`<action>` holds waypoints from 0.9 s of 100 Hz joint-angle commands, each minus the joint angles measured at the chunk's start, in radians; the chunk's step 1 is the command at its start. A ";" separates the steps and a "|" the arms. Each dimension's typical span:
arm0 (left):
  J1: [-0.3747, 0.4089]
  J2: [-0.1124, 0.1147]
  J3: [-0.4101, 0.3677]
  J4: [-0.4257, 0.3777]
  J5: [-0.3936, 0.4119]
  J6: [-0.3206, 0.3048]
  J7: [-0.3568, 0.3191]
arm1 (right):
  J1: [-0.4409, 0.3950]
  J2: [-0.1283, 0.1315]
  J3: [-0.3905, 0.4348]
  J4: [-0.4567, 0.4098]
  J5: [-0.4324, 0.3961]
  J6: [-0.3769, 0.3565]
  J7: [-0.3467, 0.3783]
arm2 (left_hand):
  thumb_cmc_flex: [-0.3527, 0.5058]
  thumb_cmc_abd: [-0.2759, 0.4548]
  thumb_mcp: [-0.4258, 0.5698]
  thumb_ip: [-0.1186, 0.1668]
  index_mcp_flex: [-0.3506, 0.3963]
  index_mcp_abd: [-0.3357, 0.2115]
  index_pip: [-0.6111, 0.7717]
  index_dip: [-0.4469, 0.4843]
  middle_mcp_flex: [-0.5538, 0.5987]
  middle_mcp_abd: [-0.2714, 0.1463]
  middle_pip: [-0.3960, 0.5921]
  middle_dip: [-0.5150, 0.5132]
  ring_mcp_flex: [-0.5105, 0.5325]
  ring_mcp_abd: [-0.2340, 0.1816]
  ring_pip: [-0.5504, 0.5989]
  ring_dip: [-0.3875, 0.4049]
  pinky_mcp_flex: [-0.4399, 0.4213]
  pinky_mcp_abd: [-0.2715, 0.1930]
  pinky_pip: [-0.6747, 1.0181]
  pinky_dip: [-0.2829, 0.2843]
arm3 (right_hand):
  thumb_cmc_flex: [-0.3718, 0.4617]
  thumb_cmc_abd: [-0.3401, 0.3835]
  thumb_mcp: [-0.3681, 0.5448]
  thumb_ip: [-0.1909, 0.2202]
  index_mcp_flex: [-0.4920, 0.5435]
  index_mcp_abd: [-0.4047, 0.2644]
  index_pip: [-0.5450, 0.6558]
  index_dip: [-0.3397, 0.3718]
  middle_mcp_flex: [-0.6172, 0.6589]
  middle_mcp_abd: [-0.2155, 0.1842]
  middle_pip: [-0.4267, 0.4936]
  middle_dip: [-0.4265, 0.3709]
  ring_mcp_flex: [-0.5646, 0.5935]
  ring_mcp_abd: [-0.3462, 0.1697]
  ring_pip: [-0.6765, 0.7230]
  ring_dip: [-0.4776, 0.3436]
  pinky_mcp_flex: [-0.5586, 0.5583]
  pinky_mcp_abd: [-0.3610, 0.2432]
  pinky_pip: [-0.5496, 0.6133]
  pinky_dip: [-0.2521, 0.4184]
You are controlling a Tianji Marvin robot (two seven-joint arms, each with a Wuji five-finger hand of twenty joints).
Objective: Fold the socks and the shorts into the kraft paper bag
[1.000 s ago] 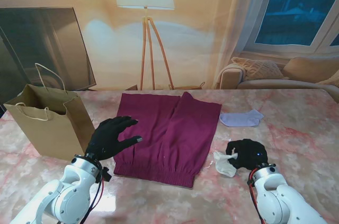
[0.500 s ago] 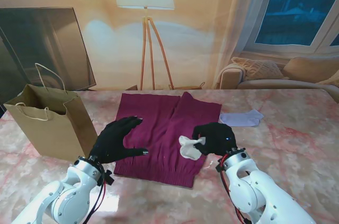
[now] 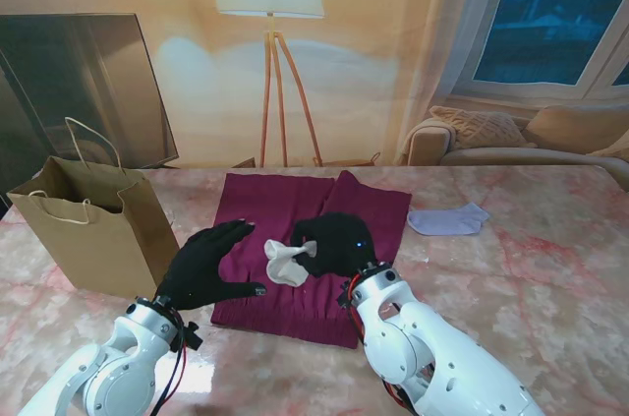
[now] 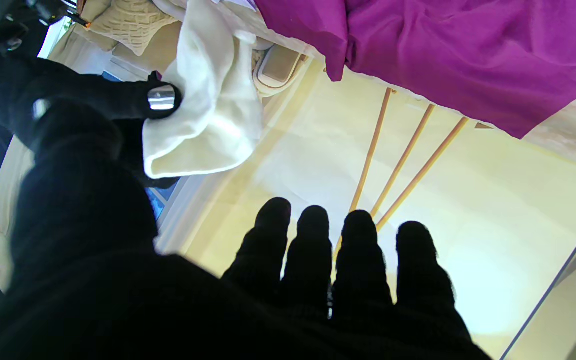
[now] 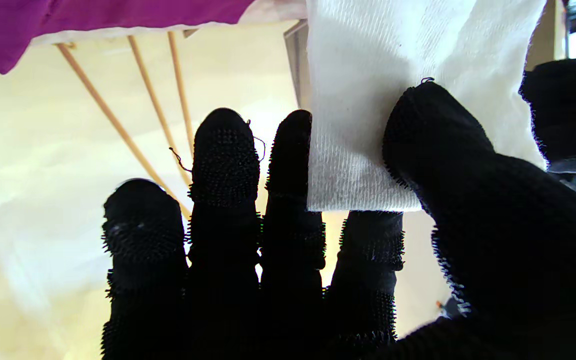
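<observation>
Maroon shorts (image 3: 314, 239) lie flat in the middle of the table. My right hand (image 3: 336, 242) hovers over them, shut on a white sock (image 3: 284, 263) pinched between thumb and fingers; the same white sock (image 5: 398, 100) fills the right wrist view and the white sock (image 4: 208, 100) also shows in the left wrist view. My left hand (image 3: 208, 264) is open over the shorts' left edge, fingers spread, holding nothing. A second pale sock (image 3: 448, 219) lies on the table to the right of the shorts. The kraft paper bag (image 3: 93, 229) stands upright and open at the far left.
The marble table (image 3: 550, 268) stretches to the right. A floor lamp (image 3: 270, 42), a dark screen (image 3: 84, 82) and a sofa (image 3: 511, 136) stand behind the table's far edge.
My right hand has carried the white sock leftward from the table's right side to over the shorts. My left hand has stayed near the shorts' left edge.
</observation>
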 commanded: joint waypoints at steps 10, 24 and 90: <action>0.006 -0.001 0.001 0.007 -0.015 -0.013 0.018 | 0.007 -0.024 -0.031 -0.010 0.009 0.006 -0.019 | -0.018 -0.050 -0.021 -0.002 0.023 -0.004 0.028 0.026 0.021 0.017 0.003 0.012 0.005 0.004 -0.013 0.000 0.008 0.009 -0.010 0.027 | 0.012 0.038 0.009 -0.004 0.010 -0.007 0.050 0.031 0.010 0.008 0.030 0.023 0.002 -0.001 0.034 0.027 -0.014 0.007 0.055 0.008; -0.003 -0.002 0.014 0.019 -0.009 -0.015 0.028 | 0.012 -0.034 -0.048 -0.008 0.023 0.006 -0.042 | -0.014 -0.050 -0.018 -0.003 0.038 -0.015 0.040 0.041 0.045 0.012 0.010 0.020 0.030 0.006 -0.004 0.007 0.024 0.019 0.003 0.043 | 0.011 0.040 0.007 -0.003 0.006 -0.008 0.046 0.034 0.009 0.007 0.033 0.026 -0.004 -0.003 0.038 0.030 -0.016 0.007 0.054 0.009; -0.063 -0.043 0.089 0.104 -0.040 -0.051 0.235 | 0.005 -0.049 -0.071 -0.008 0.074 -0.008 -0.042 | 0.192 -0.146 0.600 -0.063 0.291 -0.391 0.650 0.398 0.633 -0.111 0.213 0.452 0.492 0.047 0.320 0.351 0.161 0.158 0.458 0.355 | 0.006 0.051 0.002 -0.002 0.001 -0.014 0.039 0.051 -0.005 0.000 0.036 0.034 -0.021 -0.002 0.049 0.038 -0.035 0.007 0.050 0.018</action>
